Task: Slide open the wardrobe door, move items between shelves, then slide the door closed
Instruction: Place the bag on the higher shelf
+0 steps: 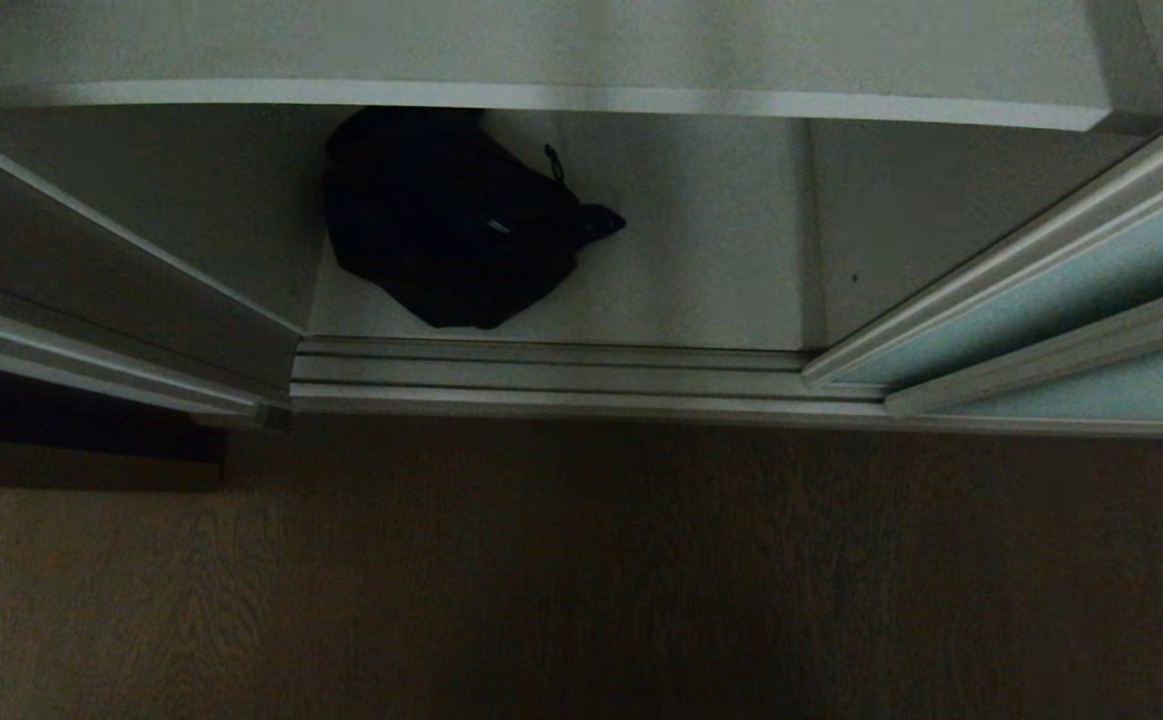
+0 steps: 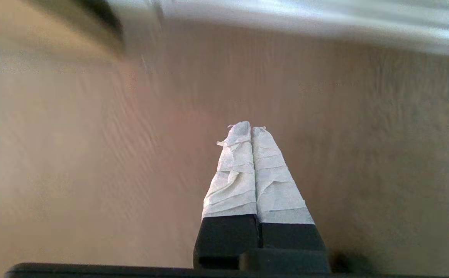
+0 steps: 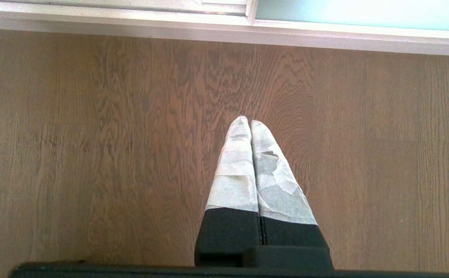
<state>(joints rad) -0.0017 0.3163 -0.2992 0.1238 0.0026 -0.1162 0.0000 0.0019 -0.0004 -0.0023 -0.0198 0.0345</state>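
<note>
With the sliding wardrobe door (image 1: 1041, 290) slid aside, a black bag (image 1: 451, 220) lies reachable near the bottom shelf's (image 1: 701, 280) front edge, both grippers' fingers (image 2: 243, 166) (image 3: 243, 162) together above the floor (image 3: 93, 135).

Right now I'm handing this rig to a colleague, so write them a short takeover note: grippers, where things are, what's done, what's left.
Left gripper: shut, empty, over the wooden floor, near the floor track.
Right gripper: shut, empty, over the floor, short of the track.
Neither arm shows in the head view.
Sliding wardrobe door: already slid aside to the right; the bay stands open.
Black bag: lies on the bottom shelf, left of middle, under the upper shelf.
Done: door opened.
Left: move the bag between shelves, then close the door.
</note>
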